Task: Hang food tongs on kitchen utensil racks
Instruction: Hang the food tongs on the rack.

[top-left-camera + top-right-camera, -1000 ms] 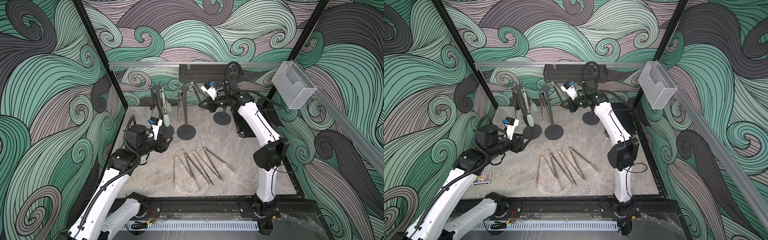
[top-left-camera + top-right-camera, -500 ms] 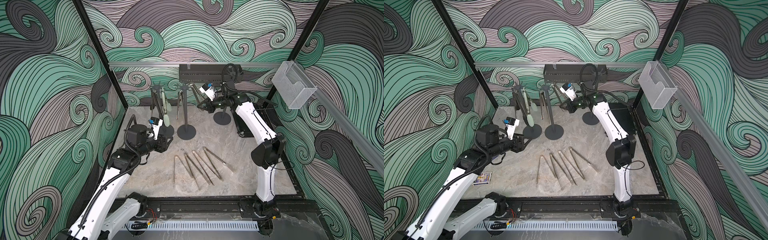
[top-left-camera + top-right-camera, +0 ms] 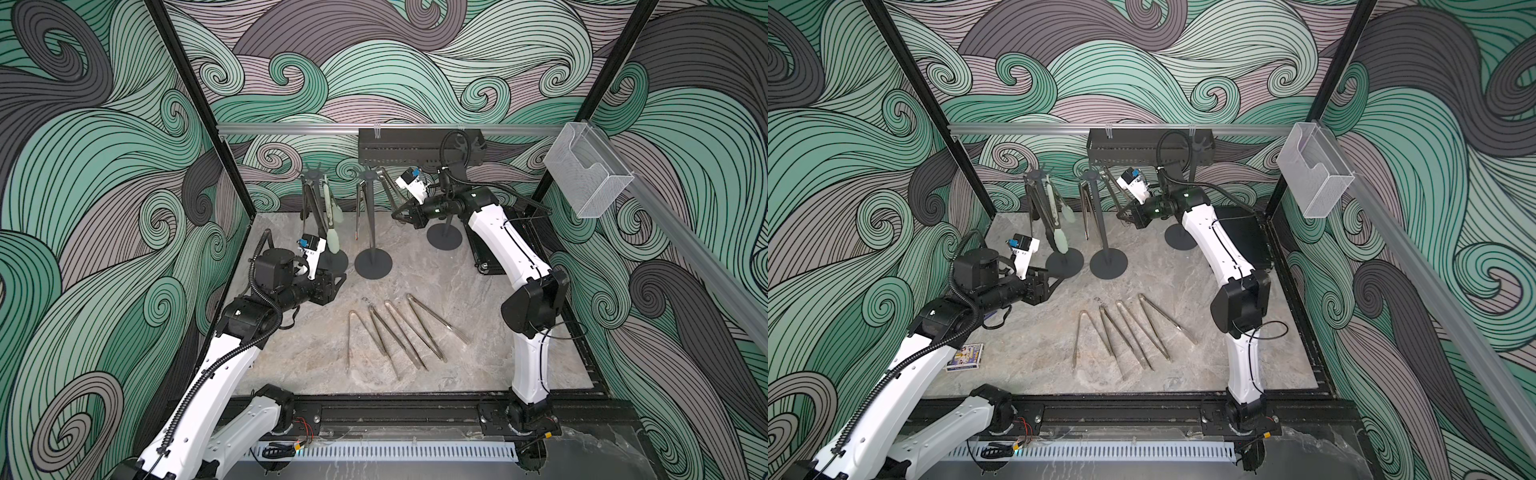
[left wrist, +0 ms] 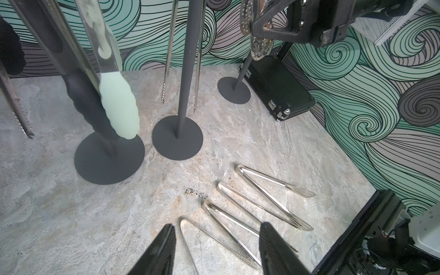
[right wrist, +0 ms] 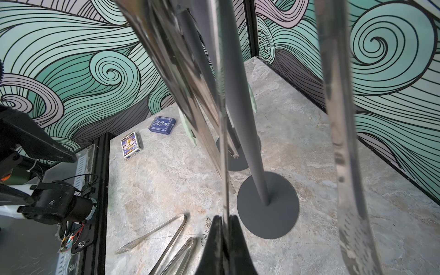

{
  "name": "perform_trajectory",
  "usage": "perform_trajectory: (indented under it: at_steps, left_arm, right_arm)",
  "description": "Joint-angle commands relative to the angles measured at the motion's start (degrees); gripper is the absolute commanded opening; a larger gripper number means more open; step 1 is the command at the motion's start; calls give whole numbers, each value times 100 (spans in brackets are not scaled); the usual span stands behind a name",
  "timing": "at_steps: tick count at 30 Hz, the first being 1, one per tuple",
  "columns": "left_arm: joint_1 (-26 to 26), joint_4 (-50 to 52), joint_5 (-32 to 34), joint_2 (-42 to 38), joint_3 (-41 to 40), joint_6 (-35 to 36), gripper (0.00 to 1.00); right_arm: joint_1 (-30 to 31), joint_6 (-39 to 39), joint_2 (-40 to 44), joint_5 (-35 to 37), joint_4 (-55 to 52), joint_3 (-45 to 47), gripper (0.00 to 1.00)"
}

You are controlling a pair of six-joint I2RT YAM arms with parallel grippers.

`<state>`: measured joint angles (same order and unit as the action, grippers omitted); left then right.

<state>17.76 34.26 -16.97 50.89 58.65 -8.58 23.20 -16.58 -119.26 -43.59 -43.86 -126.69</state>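
My right gripper (image 3: 404,214) is shut on one arm of a pair of steel food tongs (image 3: 390,192), which slant up to the hooks of the middle kitchen utensil rack (image 3: 372,232). In the right wrist view the pinched arm (image 5: 223,166) runs up from the shut gripper (image 5: 225,219), and the other arm (image 5: 342,142) hangs free. My left gripper (image 3: 338,282) is open and empty, beside the left rack (image 3: 314,176). That rack holds pale-green-tipped tongs (image 3: 333,237) and black-tipped tongs (image 3: 316,212). Several steel tongs (image 3: 395,328) lie on the table, under the open fingers (image 4: 164,245).
A third rack (image 3: 444,237) stands behind my right gripper. A black perforated shelf (image 3: 415,149) hangs on the back rail and a clear mesh box (image 3: 586,174) on the right rail. A black case (image 4: 278,90) lies at the back right. Card packs (image 3: 965,355) (image 5: 162,124) lie at the left.
My right gripper has shifted a little to the left, toward the middle rack, with the tongs in it. The left arm has stayed still.
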Motion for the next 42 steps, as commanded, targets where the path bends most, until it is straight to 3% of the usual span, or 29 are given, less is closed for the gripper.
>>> perform_trajectory:
  at_steps: [1, 20, 39, 42]
  left_arm:
    - [-19, -60, 5, 0, -3, 49, 57]
    - [-23, -60, 9, -9, -5, 41, 57]
    - [-18, -58, 18, 37, 15, 49, 57]
    - [-22, -55, 18, 48, 23, 49, 57]
  right_arm:
    - [44, -91, 68, 34, -88, 200, 0]
    - [44, 106, 143, 266, 298, 773, 0]
    - [47, 206, 79, 356, 291, 579, 21]
    - [44, 214, 90, 356, 295, 580, 30]
